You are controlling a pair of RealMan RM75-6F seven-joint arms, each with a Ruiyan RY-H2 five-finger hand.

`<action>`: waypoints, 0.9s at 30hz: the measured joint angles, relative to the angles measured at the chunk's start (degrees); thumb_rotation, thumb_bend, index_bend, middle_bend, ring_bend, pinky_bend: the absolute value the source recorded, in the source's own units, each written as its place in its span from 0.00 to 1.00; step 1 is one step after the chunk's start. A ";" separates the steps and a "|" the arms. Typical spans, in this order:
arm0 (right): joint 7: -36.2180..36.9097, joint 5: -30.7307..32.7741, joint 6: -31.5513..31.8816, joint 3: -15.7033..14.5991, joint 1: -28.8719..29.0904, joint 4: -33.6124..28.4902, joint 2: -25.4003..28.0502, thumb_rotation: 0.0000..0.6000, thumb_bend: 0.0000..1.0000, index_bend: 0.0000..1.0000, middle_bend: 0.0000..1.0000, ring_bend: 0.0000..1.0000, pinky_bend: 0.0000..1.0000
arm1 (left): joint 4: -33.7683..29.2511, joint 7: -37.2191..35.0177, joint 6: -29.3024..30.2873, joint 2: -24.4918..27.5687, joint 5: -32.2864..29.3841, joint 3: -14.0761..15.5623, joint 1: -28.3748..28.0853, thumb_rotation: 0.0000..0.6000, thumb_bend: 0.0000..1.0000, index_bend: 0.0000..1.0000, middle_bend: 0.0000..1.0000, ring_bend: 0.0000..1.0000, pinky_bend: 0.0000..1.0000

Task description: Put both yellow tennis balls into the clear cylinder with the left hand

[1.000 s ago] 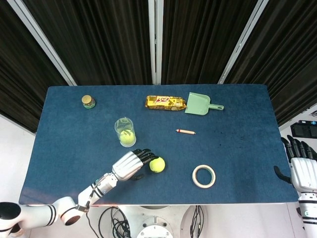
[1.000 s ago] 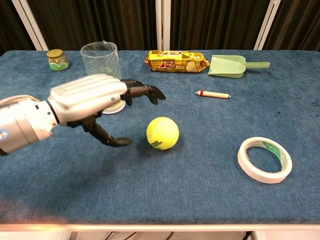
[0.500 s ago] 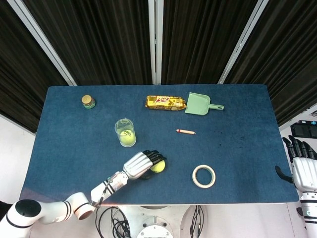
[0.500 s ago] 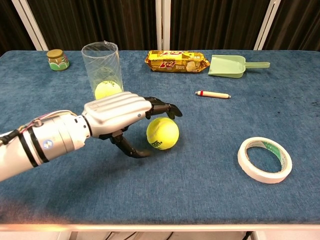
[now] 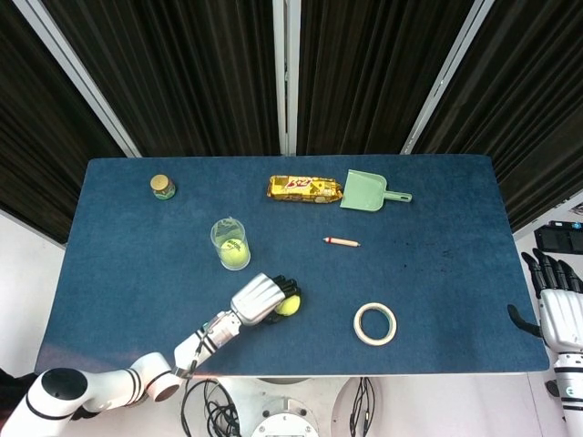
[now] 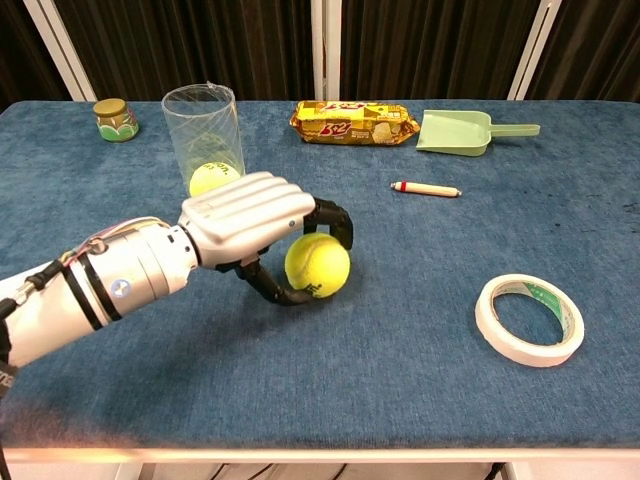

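A yellow tennis ball (image 6: pixel 319 266) (image 5: pixel 289 305) lies on the blue table near the front. My left hand (image 6: pixel 258 224) (image 5: pixel 262 298) is wrapped around it, fingers curled over the top and thumb under its near side. The clear cylinder (image 6: pixel 205 140) (image 5: pixel 230 241) stands upright just behind the hand, with the other yellow tennis ball (image 6: pixel 208 178) (image 5: pixel 233 254) at its bottom. My right hand (image 5: pixel 557 303) hangs off the table's right edge with its fingers apart, holding nothing.
A roll of white tape (image 6: pixel 529 318) lies to the right of the ball. Further back are a red-tipped pencil (image 6: pixel 426 188), a yellow snack packet (image 6: pixel 353 122), a green dustpan (image 6: pixel 465 131) and a small lidded jar (image 6: pixel 116 120) at the far left.
My left hand has moved right onto the loose ball and its fingers have curled around it. The ball has shifted slightly toward the hand.
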 measured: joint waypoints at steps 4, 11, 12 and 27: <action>-0.21 -0.03 -0.09 -0.06 0.03 -0.23 0.08 1.00 0.24 0.00 0.00 0.00 0.00 | -1.86 0.19 2.69 1.28 0.95 -0.62 0.01 1.00 0.28 0.58 0.59 0.59 0.82; -0.78 -0.19 0.01 -0.09 0.09 -0.86 0.12 1.00 0.24 0.00 0.00 0.00 0.00 | -11.84 4.45 6.64 7.57 1.83 -3.42 0.04 1.00 0.30 0.60 0.61 0.61 0.82; -0.89 -0.26 0.06 -0.11 0.09 -0.94 0.13 1.00 0.24 0.00 0.00 0.00 0.00 | -13.60 5.22 7.11 8.73 1.74 -3.94 0.14 1.00 0.31 0.60 0.61 0.61 0.82; -3.35 -0.73 0.43 -0.29 0.26 -2.57 -0.02 1.00 0.24 0.00 0.00 0.00 0.00 | -22.83 11.56 6.77 22.56 -8.27 -10.78 2.30 1.00 0.31 0.59 0.61 0.61 0.82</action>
